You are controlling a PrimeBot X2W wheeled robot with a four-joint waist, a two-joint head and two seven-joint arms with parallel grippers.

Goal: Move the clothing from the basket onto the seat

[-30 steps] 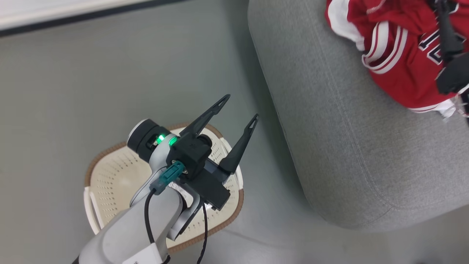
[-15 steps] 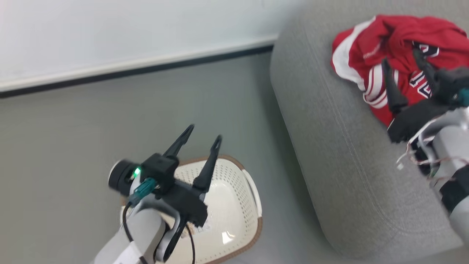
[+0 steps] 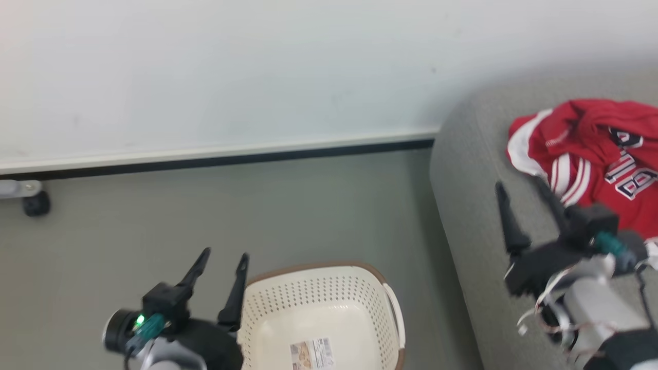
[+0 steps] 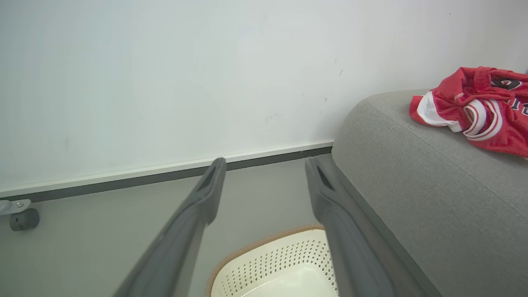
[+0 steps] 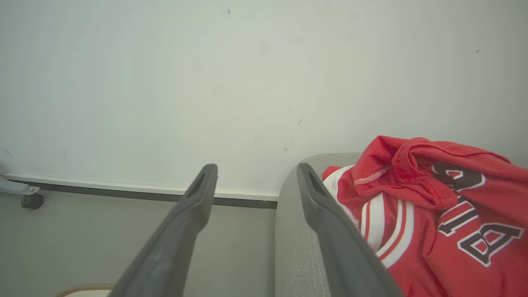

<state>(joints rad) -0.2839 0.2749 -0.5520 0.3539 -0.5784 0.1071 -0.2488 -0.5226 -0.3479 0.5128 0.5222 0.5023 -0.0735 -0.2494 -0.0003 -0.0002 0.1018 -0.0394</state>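
The clothing (image 3: 591, 154), a red jersey and shorts with white trim and dark lettering, lies crumpled on the grey seat (image 3: 473, 216). My right gripper (image 3: 518, 182) is open above the seat's left edge, just left of the clothing and holding nothing. The cream basket (image 3: 318, 303) with its brown rim stands on the floor left of the seat; inside I see only a label sticker. My left gripper (image 3: 224, 253) is open beside the basket's left rim. The right wrist view has the clothing (image 5: 433, 214) to the right of the open right gripper (image 5: 256, 166).
A white wall with a dark baseboard (image 3: 216, 159) runs behind the floor. A caster wheel (image 3: 36, 203) sits at the far left by the wall. In the left wrist view the seat (image 4: 412, 173) rises right of the basket (image 4: 280, 264).
The head camera has tilted up, bringing the wall into view. My right gripper has drawn back off the clothing to its left. My left gripper has gone from over the basket to its left side.
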